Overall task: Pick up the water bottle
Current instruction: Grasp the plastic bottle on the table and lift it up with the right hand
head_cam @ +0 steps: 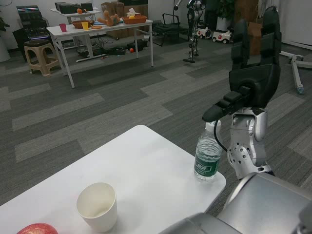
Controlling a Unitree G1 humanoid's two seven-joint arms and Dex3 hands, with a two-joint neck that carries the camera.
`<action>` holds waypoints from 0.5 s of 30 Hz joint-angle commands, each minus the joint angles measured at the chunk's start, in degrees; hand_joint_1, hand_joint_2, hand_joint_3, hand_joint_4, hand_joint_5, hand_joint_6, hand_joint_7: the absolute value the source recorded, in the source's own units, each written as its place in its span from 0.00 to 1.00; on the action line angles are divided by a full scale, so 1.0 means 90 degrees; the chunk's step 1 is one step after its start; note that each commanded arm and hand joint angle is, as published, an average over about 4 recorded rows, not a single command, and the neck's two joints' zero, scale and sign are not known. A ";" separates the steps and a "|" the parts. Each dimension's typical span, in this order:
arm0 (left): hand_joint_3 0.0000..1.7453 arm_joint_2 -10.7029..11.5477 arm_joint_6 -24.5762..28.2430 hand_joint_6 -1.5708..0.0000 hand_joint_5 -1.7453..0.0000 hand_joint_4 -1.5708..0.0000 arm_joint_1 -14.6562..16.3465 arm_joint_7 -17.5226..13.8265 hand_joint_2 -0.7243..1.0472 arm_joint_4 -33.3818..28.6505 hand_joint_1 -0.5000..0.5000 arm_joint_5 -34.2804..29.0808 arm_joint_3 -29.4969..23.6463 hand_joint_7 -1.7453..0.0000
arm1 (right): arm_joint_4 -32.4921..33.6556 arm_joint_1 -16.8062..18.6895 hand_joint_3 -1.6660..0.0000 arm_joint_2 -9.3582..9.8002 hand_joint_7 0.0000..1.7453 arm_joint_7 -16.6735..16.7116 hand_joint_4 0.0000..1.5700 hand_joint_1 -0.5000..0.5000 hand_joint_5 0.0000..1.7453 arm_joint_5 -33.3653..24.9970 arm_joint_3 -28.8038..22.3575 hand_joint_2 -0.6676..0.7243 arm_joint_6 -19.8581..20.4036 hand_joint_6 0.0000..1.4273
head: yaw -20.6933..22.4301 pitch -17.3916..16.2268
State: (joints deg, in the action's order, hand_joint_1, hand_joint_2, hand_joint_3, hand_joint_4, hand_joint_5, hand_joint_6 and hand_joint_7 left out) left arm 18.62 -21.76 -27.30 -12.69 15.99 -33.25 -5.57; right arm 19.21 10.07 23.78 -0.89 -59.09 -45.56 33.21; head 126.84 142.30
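Note:
A clear water bottle (207, 160) with a green label stands upright near the right corner of the white table (146, 170). My right hand (251, 73) is raised above and just right of it, fingers spread and pointing up, thumb reaching over the bottle's cap without touching. It holds nothing. My left hand is out of view.
A white paper cup (97, 206) stands on the table near the front left, with a red apple (36, 229) at the bottom left edge. Beyond the table lie grey carpet, a far white table (100, 29) with items, a stool (36, 56) and another robot (195, 24).

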 commanded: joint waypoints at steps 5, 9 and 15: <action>0.05 0.0082 -0.0039 1.00 1.00 1.00 -0.0141 0.0023 0.00 0.0083 0.00 -0.0085 -0.0031 0.97 | -0.0032 0.0044 1.00 -0.0035 0.12 -0.0082 0.11 0.04 0.06 -0.0245 -0.0189 0.91 -0.0037 0.00 | 0.0032 -0.0006; 0.05 0.0075 -0.0044 1.00 1.00 1.00 -0.0136 0.0023 0.00 0.0088 0.00 -0.0083 -0.0045 0.97 | -0.0176 0.0095 1.00 -0.0006 0.12 -0.0168 0.13 0.04 0.03 -0.0497 -0.0326 0.91 0.0007 0.00 | 0.0026 -0.0055; 0.05 0.0065 -0.0044 1.00 1.00 1.00 -0.0136 0.0023 0.00 0.0108 0.00 -0.0075 -0.0099 0.99 | -0.0342 0.0024 1.00 0.0067 0.12 -0.0287 0.13 0.04 0.06 -0.0685 -0.0558 0.95 0.0021 0.00 | 0.0022 -0.0138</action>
State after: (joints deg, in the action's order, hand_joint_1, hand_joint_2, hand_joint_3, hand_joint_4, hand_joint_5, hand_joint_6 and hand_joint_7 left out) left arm 18.63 -21.76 -27.36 -12.69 16.09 -33.33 -6.03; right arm 16.63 10.91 23.84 -3.10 -64.55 -49.73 32.96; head 127.01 141.16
